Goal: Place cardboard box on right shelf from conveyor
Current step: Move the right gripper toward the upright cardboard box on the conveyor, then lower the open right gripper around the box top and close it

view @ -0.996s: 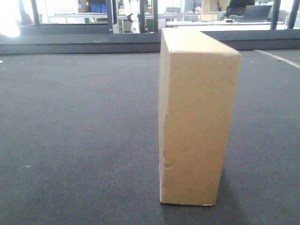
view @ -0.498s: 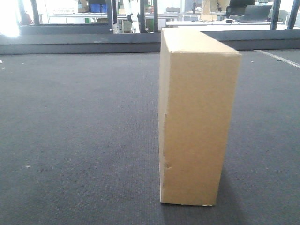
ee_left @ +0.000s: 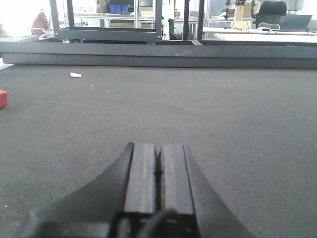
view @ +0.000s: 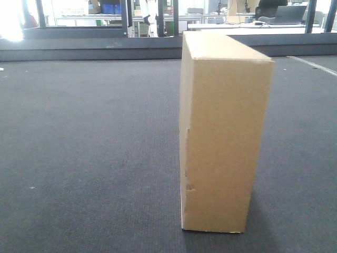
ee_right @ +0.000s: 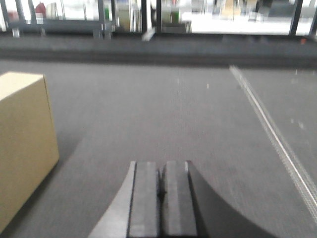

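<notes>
Currently the slim tan cardboard box [view: 221, 137] is standing on end on the dark grey woven conveyor [view: 89, 132], left of the right claw [ee_right: 161, 191]. That claw and the left claw [ee_left: 158, 171] are sitting clenched, empty. A one-sided nudge could topple the tall box.

Left tool [ee_left: 158, 163] closed, level; right tool [ee_right: 161, 181] closed, level.

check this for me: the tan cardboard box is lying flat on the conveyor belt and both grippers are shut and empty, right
Not quite. The cardboard box is not lying flat: it stands upright on a narrow end on the conveyor, as the exterior front-facing view shows. The rest holds: the left gripper and the right gripper are both shut and empty.
</notes>
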`<move>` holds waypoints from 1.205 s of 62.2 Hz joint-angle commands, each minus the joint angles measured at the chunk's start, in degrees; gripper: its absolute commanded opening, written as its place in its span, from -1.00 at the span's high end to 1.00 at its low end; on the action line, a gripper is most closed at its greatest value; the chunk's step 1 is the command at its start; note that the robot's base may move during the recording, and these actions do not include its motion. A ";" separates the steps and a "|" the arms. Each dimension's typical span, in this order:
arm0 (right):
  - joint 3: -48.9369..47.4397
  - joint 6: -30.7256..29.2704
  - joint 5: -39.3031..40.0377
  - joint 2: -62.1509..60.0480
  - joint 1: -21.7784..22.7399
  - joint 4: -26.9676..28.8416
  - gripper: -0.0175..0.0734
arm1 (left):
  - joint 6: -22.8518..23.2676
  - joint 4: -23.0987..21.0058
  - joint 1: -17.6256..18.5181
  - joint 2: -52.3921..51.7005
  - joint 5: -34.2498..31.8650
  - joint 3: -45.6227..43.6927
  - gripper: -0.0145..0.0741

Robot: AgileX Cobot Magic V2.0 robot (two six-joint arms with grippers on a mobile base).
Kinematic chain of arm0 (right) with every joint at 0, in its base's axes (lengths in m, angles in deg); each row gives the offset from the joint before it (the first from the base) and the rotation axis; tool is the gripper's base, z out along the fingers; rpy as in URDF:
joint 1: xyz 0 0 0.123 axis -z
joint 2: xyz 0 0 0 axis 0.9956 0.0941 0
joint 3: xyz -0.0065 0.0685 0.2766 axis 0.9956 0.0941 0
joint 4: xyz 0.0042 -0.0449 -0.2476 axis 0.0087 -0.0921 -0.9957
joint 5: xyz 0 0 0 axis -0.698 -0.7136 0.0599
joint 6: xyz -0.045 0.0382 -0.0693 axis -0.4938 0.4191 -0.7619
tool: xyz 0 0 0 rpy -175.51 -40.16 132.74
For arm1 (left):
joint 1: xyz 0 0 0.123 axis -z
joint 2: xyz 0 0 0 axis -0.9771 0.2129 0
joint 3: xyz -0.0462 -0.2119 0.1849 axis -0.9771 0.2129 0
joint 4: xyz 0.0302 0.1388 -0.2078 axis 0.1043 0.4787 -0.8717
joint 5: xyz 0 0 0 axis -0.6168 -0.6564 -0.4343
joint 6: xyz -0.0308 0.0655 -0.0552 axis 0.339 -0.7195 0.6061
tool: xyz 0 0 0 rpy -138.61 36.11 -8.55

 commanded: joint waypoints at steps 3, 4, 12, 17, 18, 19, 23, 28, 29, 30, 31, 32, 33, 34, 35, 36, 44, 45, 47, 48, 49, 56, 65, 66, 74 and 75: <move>-9.16 0.08 -6.99 8.09 -0.11 0.24 0.50 | -0.04 -0.47 -0.09 -0.34 -4.99 0.35 0.94; -10.03 0.08 -8.14 9.41 -0.11 0.30 0.50 | -0.04 -0.47 -0.09 -0.34 -4.99 0.35 0.94; -18.46 0.08 -15.23 18.05 -0.11 1.85 0.50 | -0.04 -0.47 -0.09 -0.34 -4.99 0.35 0.94; -22.82 0.08 -15.76 23.96 -0.11 2.94 0.50 | -0.04 -0.47 -0.09 -0.34 -4.99 0.35 0.94; -23.93 0.08 -16.06 24.94 -0.11 3.16 0.50 | -0.04 -0.47 -0.09 -0.34 -4.99 0.35 0.94; -24.66 0.08 -16.32 25.93 -0.11 3.46 0.50 | -0.04 -0.47 -0.09 -0.34 -4.99 0.35 0.94; -28.48 0.08 -18.39 30.73 -0.11 3.74 0.50 | -0.04 -0.47 -0.09 -0.34 -4.99 0.35 0.94; -32.30 0.38 -21.29 35.88 -0.24 3.79 0.49 | -0.04 -0.47 -0.09 -0.34 -4.99 0.35 0.94; -33.36 0.75 -21.79 37.23 -0.42 3.79 0.49 | -0.04 -0.47 -0.09 -0.34 -4.99 0.35 0.94; -34.08 1.53 -22.19 38.07 -0.60 3.79 0.49 | -0.04 -0.47 -0.09 -0.34 -4.99 0.35 0.94; -35.13 2.13 -22.70 38.90 -0.82 3.73 0.48 | -0.04 -0.47 -0.09 -0.34 -4.99 0.35 0.93; -35.81 2.81 -23.00 39.73 -1.12 3.73 0.47 | -0.04 -0.47 -0.09 -0.34 -4.99 0.35 0.94; -36.83 3.80 -23.47 40.92 -1.69 3.73 0.45 | -0.04 -0.47 -0.09 -0.34 -4.99 0.35 0.93; -37.50 4.42 -23.76 41.68 -2.16 3.73 0.42 | -0.04 -0.47 -0.09 -0.34 -4.99 0.35 0.94; -38.17 4.93 -24.05 42.41 -2.71 3.60 0.39 | -0.04 -0.47 -0.09 -0.34 -4.99 0.35 0.94; -38.82 5.38 -24.26 43.15 -3.34 3.54 0.35 | -0.04 -0.47 -0.09 -0.34 -4.99 0.35 0.94; -45.10 15.33 -26.82 50.10 -11.67 -0.23 -0.49 | -0.04 -0.47 -0.09 -0.34 -4.99 0.35 0.93; -45.76 17.03 -27.22 50.80 -12.94 -0.97 -0.59 | -0.04 -0.47 -0.09 -0.34 -4.99 0.35 0.94; -47.52 21.46 -28.47 52.65 -14.91 -3.24 -0.82 | -0.04 -0.47 -0.09 -0.34 -4.99 0.35 0.94; -48.27 23.02 -29.07 53.77 -15.63 -4.31 -0.80 | -0.04 -0.47 -0.09 -0.34 -4.99 0.35 0.94; -49.05 25.48 -29.69 54.54 -16.32 -5.40 -0.79 | -0.04 -0.47 0.05 -0.34 -4.99 0.35 0.94; -56.08 36.11 -35.18 60.63 -20.93 -13.75 -0.78 | -0.04 -0.47 0.05 -0.34 -4.99 0.35 0.94; -66.41 40.78 -40.23 68.89 -27.66 -18.79 -0.78 | -0.04 -0.47 0.05 -0.34 -4.99 0.35 0.94; -67.35 40.78 -40.37 69.65 -28.28 -18.79 -0.78 | -0.04 -0.47 0.05 -0.34 -4.99 0.35 0.94; -74.58 40.78 -40.48 76.15 -33.03 -18.79 -0.78 | -0.04 -0.47 0.05 -0.34 -4.99 0.35 0.94; -75.25 40.78 -40.48 76.82 -33.42 -18.79 -0.78 | -0.04 -0.47 0.05 -0.34 -4.99 0.35 0.94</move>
